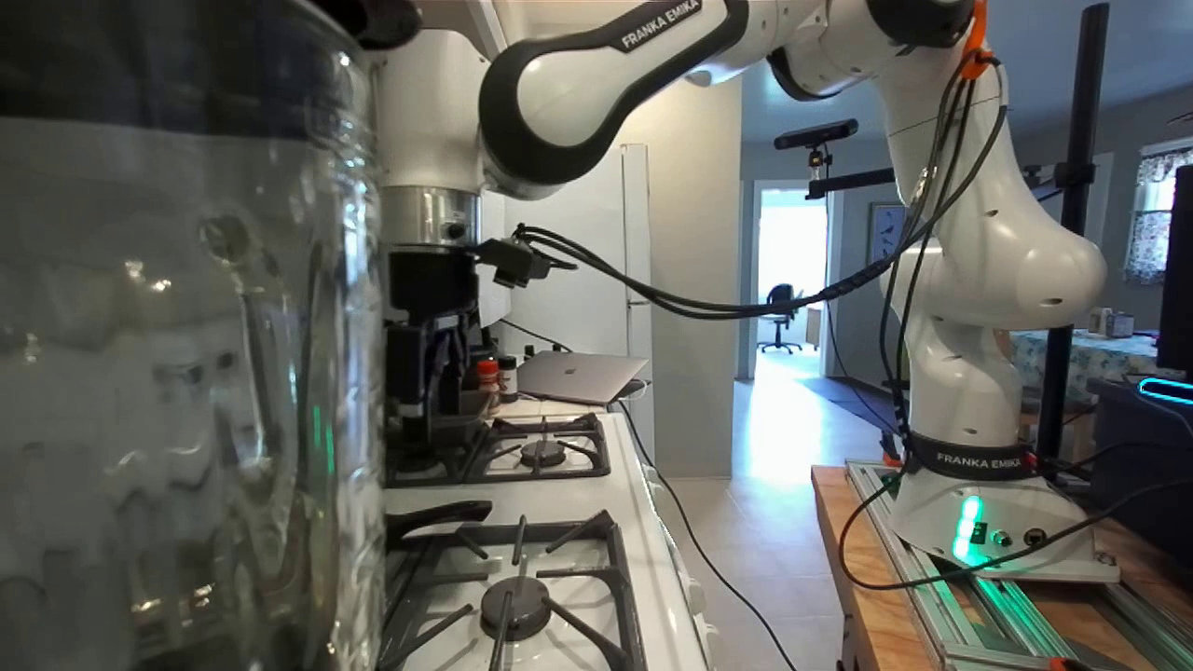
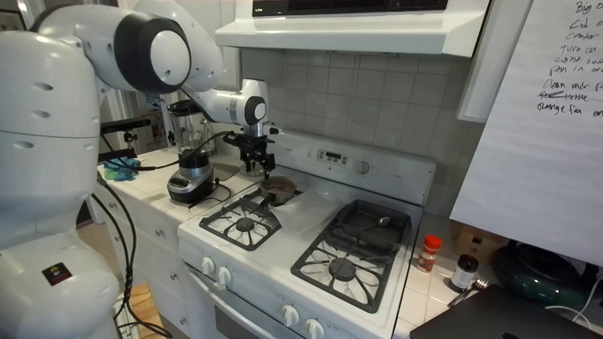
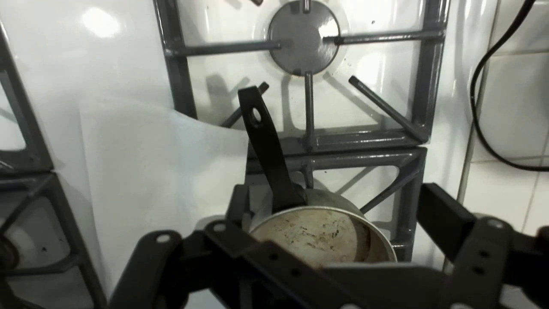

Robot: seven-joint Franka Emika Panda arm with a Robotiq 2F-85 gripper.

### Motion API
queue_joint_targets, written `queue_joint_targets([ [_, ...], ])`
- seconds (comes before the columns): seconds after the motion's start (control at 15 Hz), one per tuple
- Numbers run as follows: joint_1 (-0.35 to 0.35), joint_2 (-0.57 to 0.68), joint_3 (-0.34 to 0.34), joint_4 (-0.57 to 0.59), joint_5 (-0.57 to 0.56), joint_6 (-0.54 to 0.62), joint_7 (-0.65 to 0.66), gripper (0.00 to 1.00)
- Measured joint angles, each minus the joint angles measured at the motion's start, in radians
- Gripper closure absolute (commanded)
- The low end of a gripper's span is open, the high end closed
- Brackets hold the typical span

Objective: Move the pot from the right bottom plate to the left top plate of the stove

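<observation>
Wrist view: the gripper (image 3: 334, 197) is spread wide, the pot (image 3: 317, 236) showing between its jaws; in an exterior view I see that pot at the back corner of the stove (image 2: 278, 259) nearest the blender (image 2: 193, 172), handle (image 3: 266, 141) toward the front edge.

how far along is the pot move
Looks done: the pot sits on the rear left grate of the stove, as seen from its front. In hand: nothing gripped; the gripper stands open over the pot, with a gap beside the rim in the wrist view. Left: probably only lifting the gripper clear.
</observation>
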Motion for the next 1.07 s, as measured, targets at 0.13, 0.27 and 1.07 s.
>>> queue_joint_targets([
  [0.13,-0.023,-0.084,0.0,-0.095,0.038,0.005,0.001,0.0],
  [0.27,-0.048,-0.178,0.0,-0.188,0.063,0.009,-0.016,0.0],
  [1.07,-0.078,-0.713,-0.021,-0.526,0.061,-0.1,-0.423,0.0],
])
